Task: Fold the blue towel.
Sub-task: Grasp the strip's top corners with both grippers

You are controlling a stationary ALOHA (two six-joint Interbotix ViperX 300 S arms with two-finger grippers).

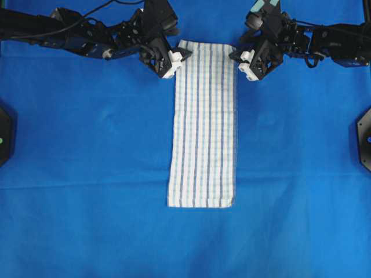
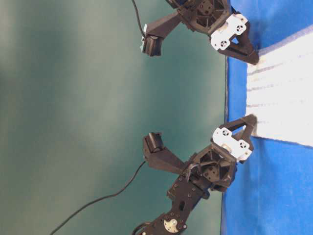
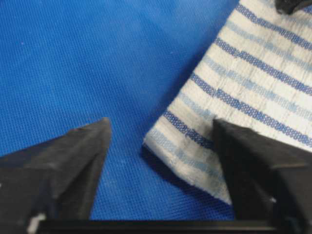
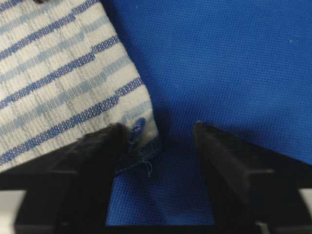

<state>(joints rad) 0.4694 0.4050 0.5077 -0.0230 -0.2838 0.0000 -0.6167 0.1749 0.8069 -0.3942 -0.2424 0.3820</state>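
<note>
The left end effector (image 1: 177,59) sits at the top left corner of the blue-striped towel (image 1: 204,124), its fingers parted with the corner lying between them; in the left wrist view one finger (image 3: 258,168) rests over the striped cloth and the other (image 3: 68,163) over the bare blue surface (image 1: 87,174). Nothing is pinched yet. The right end effector (image 1: 239,58) stands at the top right corner, likewise parted, straddling the frayed corner without closing on it. The towel lies flat as a long narrow strip in the middle of the surface, its stripes running lengthwise, its far short edge between the two end effectors.
</note>
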